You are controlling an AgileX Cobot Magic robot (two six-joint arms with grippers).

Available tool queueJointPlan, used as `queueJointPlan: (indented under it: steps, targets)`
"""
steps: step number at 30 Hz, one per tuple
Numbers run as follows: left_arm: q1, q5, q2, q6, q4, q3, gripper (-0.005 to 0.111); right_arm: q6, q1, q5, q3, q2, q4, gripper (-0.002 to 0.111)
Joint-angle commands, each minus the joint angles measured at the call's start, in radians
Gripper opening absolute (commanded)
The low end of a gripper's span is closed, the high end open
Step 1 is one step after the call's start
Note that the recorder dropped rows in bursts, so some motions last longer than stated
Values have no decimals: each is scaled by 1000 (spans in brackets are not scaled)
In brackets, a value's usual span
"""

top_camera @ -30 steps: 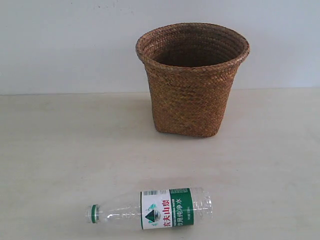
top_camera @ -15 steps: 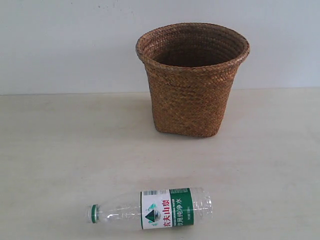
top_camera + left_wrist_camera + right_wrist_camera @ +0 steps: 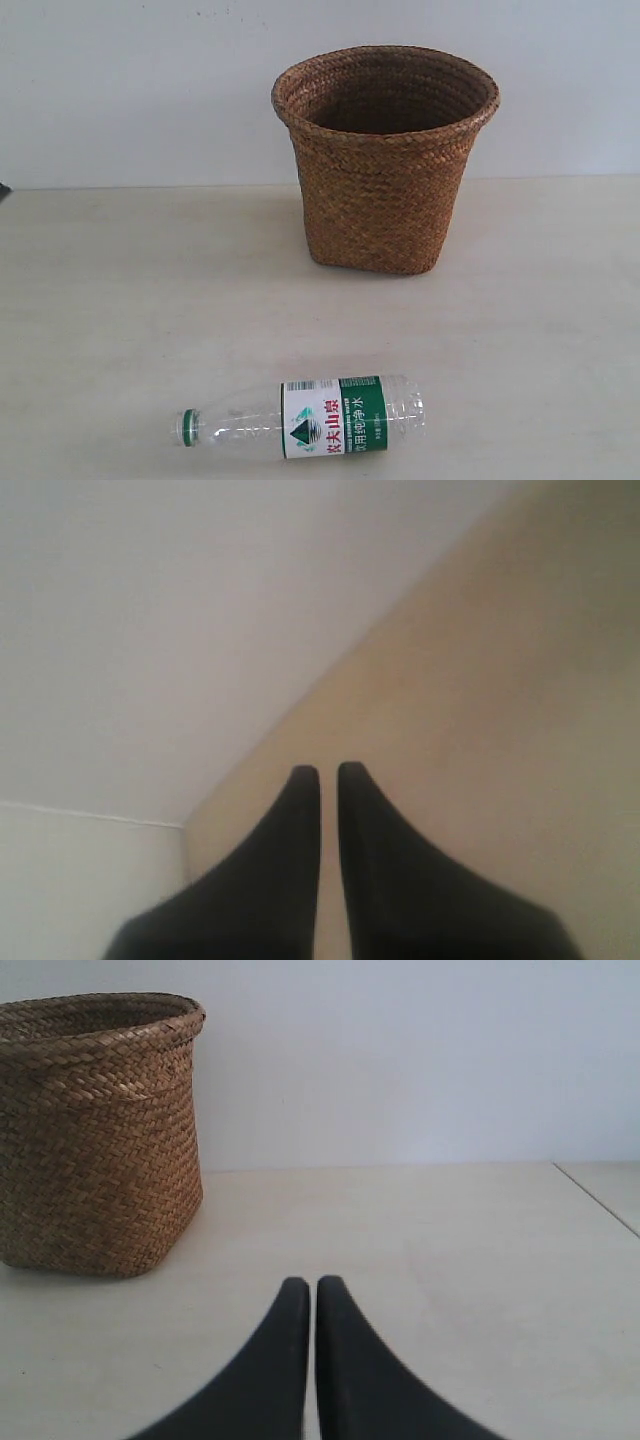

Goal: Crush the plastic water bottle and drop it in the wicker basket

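One plastic water bottle (image 3: 305, 422), lying flat, green label (image 3: 335, 416), red Chinese characters

- A pale beige tabletop (image 3: 120, 300) carries two things, well apart.
- A tall brown woven wicker basket (image 3: 385, 170) stands upright near the far edge.
- A clear ribbed plastic water bottle (image 3: 330, 418) with a green-and-white label lies on its side by the near edge, its green cap pointing toward the left edge.

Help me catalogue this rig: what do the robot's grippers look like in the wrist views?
The left gripper and right gripper look alike: each has two matte black fingers, broad at the base, curving inward to narrow rounded tips. No cables, markings or arm links show.
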Motion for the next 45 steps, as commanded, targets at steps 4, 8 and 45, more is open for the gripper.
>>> queueJointPlan:
  steps: [4,8,45]
  targets:
    - [-128,382,103,789,-785,-141,4,-7,-2,-64,4,-5,-3,0]
    - [-192,437,103,908,-951,-141,4,-7,-2,-123,4,-5,-2,0]
    - [-426,-128,533,1065,-955,73,86,436,0,-203,4,-5,113,0]
